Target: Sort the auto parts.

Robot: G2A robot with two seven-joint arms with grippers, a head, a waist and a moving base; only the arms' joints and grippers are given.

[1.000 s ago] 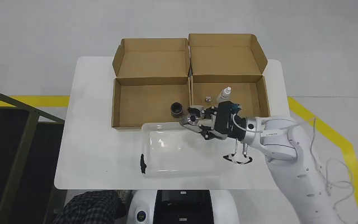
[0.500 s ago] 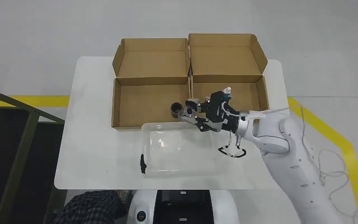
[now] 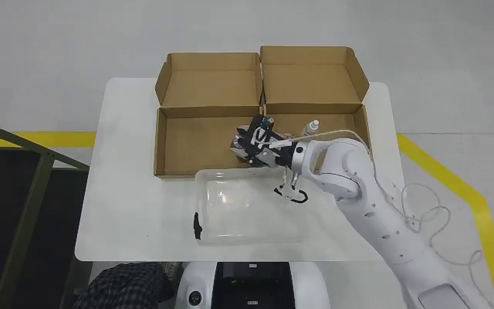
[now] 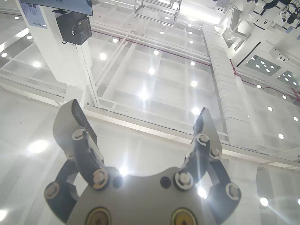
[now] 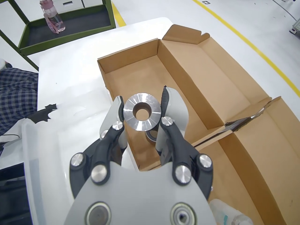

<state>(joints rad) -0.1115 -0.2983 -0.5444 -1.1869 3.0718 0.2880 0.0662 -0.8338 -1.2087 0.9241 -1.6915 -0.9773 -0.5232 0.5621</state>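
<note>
Top view, clock directions on the table (image 3: 131, 193):

- 2 open cardboard boxes sit side by side at 12, lids folded back. The left box (image 3: 193, 143) and the right box (image 3: 340, 131) touch along their shared wall.
- Clear bin (image 3: 231, 216) at 6, just beside the near walls of both boxes. A black clip (image 3: 197, 225) sits on its 9 o'clock end.
- Right gripper (image 3: 247, 145) is over the 5 o'clock corner of the left box, with the arm coming in from 4 across the bin's far corner.
- Right wrist view: right gripper (image 5: 142, 105) is clamped on a metal ring (image 5: 142, 125), 1 finger on each side of the rim and the bore facing the camera. The ring is held above the box floor, not resting on it.
- Left gripper (image 4: 138, 107) points up at the ceiling, fingers wide apart, nothing between them.
- White bottle (image 3: 309, 127) stands near the middle of the right box.
- 1 dark ring part (image 5: 151, 135) sits on the left box floor in that same 5 o'clock corner, directly under the held ring and mostly hidden by it.
</note>
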